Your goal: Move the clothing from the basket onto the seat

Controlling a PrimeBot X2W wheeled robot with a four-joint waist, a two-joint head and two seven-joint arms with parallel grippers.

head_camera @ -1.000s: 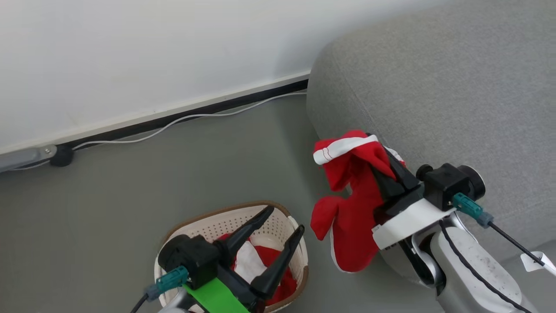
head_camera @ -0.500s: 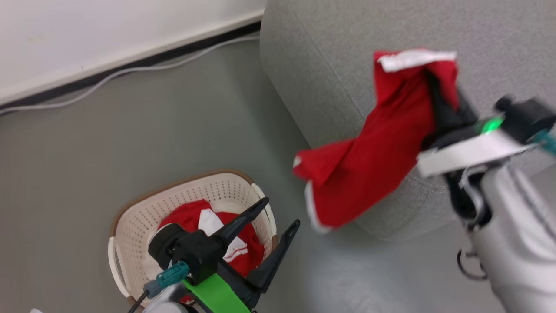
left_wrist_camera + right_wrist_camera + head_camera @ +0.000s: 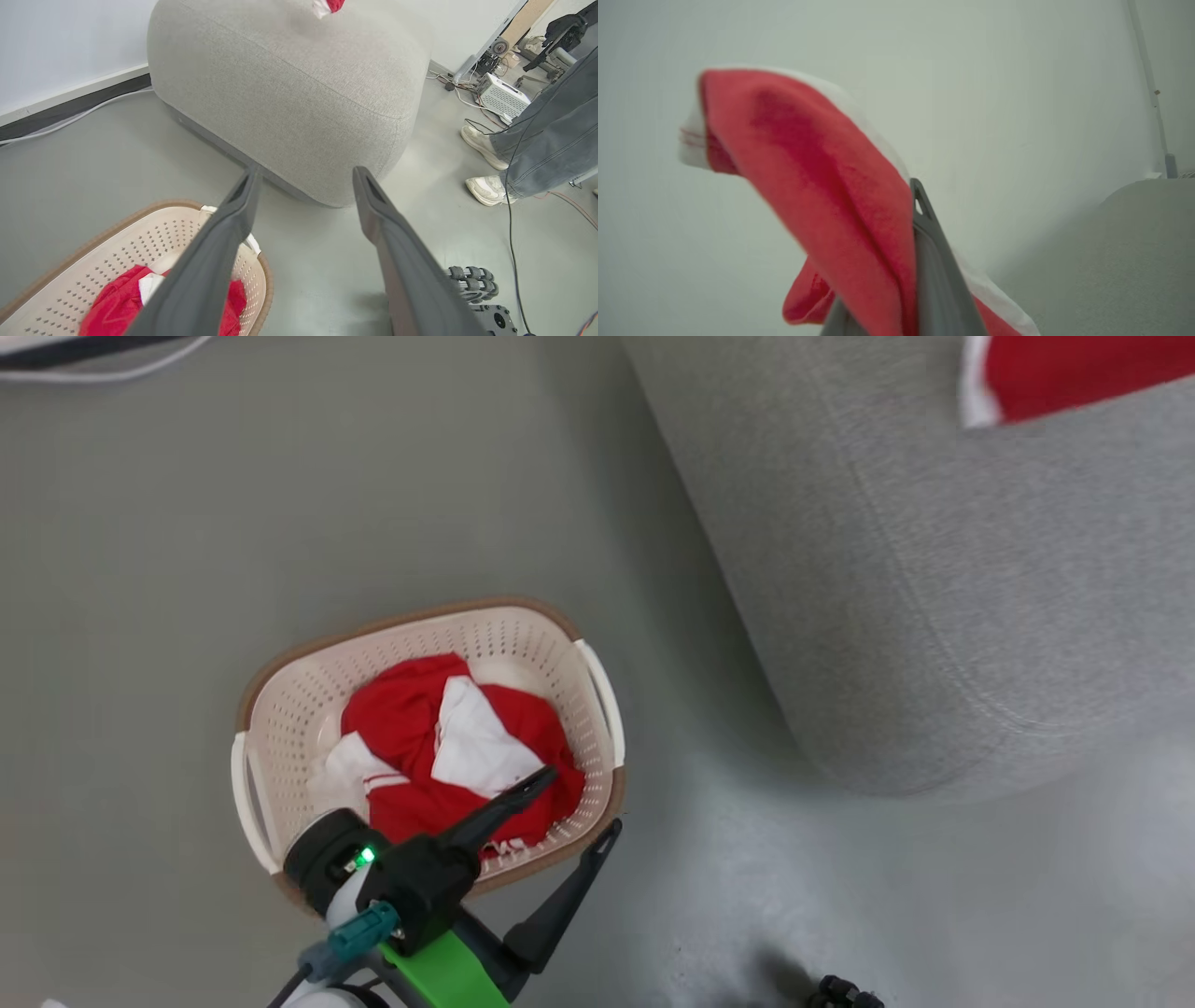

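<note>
Transfer in hand — red garment (image 3: 822, 186) clamped in closed right gripper (image 3: 920, 200) over sofa seat (image 3: 934, 616); more clothing (image 3: 420, 737) in basket (image 3: 280, 709) below wide-spread left gripper (image 3: 581, 800). Next — lower, release there

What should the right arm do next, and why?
Likely lower the right end effector toward the sofa before opening. It is shut on the red garment, which hangs in the air against the wall in its wrist view, while the head view shows it over that sofa.
</note>
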